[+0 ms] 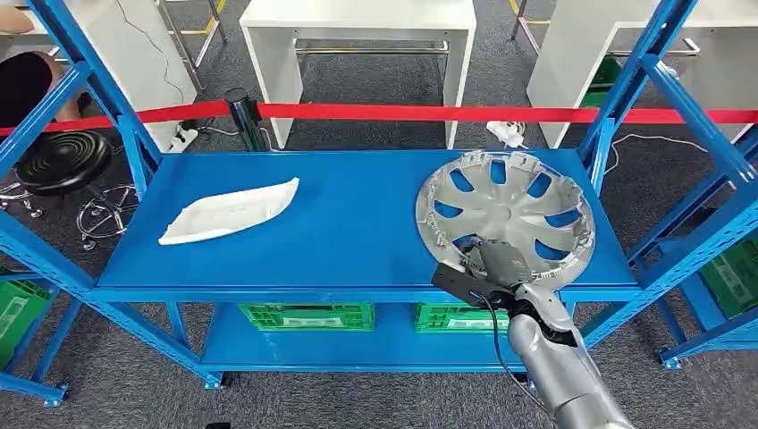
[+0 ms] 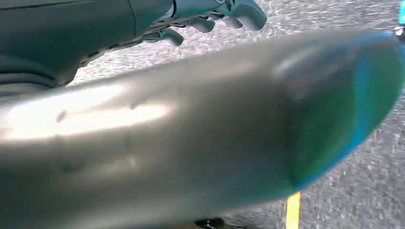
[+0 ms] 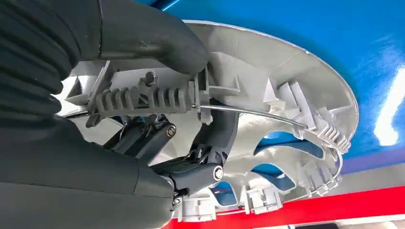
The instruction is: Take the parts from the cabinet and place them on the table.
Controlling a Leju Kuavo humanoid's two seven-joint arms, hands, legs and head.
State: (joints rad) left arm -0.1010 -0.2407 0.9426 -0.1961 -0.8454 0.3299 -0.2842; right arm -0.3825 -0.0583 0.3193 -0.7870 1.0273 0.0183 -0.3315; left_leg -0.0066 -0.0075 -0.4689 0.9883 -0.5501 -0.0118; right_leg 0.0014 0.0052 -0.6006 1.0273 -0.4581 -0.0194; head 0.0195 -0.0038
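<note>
A silver wheel cover [image 1: 505, 210] lies at the right end of the blue cabinet shelf [image 1: 357, 237], its hollow side up. My right hand [image 1: 494, 265] grips its near rim. In the right wrist view the thumb [image 3: 153, 38] presses on the rim of the wheel cover [image 3: 286, 71] and the dark fingers [image 3: 200, 174] curl over it near its clips. A white curved part [image 1: 228, 212] lies at the left of the same shelf, apart from both hands. My left hand [image 2: 215, 14] hangs over grey floor with its fingers loose and nothing in them.
Blue uprights [image 1: 626, 98] frame the shelf on both sides. Green crates [image 1: 307, 315] stand on the lower shelf. Behind the cabinet run a red barrier tape [image 1: 402, 113] and white tables [image 1: 357, 18]. A black stool [image 1: 64, 161] stands at the far left.
</note>
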